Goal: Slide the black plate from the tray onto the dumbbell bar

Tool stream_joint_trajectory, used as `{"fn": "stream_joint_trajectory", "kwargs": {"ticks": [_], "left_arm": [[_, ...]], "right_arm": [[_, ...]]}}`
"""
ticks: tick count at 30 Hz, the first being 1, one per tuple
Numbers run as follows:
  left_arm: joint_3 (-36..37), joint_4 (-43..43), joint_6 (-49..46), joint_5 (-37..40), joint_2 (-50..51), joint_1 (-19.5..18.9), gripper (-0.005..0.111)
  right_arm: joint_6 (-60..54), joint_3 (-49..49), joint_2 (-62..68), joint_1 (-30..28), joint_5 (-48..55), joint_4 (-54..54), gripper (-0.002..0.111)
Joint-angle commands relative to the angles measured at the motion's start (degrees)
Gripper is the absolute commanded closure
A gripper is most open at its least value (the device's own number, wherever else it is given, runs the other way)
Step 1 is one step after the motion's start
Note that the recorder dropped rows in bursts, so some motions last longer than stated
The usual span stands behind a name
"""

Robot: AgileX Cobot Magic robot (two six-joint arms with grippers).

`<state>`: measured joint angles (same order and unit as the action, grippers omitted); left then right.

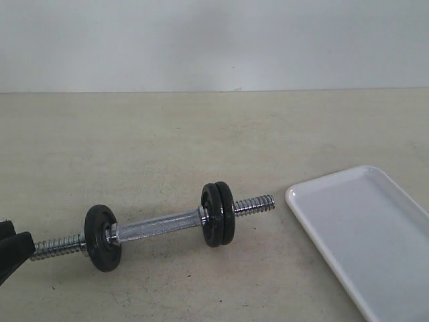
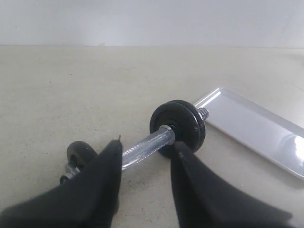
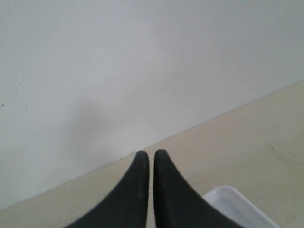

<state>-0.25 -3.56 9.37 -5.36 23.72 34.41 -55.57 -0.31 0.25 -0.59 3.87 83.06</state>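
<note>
Apparently the black plate already sits on the dumbbell bar, outermost at the bar's end nearest the tray. The left gripper stands spread at the bar's other end, and the right gripper is pressed together. Withdraw without nudging the bar.

Beige, perhaps scuffed table bears dumbbell bar, tray

We see the dumbbell bar on the table, paired black plates toward its right end, white tray beside
</note>
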Motion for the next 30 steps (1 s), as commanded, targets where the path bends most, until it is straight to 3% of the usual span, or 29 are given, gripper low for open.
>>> {"fn": "stream_joint_trajectory", "kwargs": {"ticks": [1, 7, 12, 17, 25, 30], "left_arm": [[0.25, -0.06, -0.43, -0.8, -0.15, 0.04, 0.074], [0.25, -0.06, -0.43, 2.99, -0.15, 0.04, 0.074], [0.25, -0.06, -2.07, 4.23, -0.15, 0.04, 0.074], [0.25, -0.06, -4.54, 4.71, -0.15, 0.04, 0.074], [0.25, -0.44, -3.42, 3.93, -0.15, 0.04, 0.074], [0.25, -0.3, -3.42, -0.36, -0.15, 0.04, 0.074]], "right_arm": [[-4.7, 0.31, -0.25, -0.19, -2.55, 1.51, 0.108], [-13.6, 0.31, -0.25, -0.19, -2.44, 1.51, 0.108], [-23.34, 0.31, -0.25, -0.19, -9.2, 0.99, 0.108], [-22.9, 0.31, -0.25, -0.19, -14.65, 1.27, 0.108], [-22.9, 0.31, -0.25, -0.19, -15.06, 1.27, 0.108], [-22.9, 0.31, -0.25, -0.19, -15.06, 1.27, 0.108]]}}
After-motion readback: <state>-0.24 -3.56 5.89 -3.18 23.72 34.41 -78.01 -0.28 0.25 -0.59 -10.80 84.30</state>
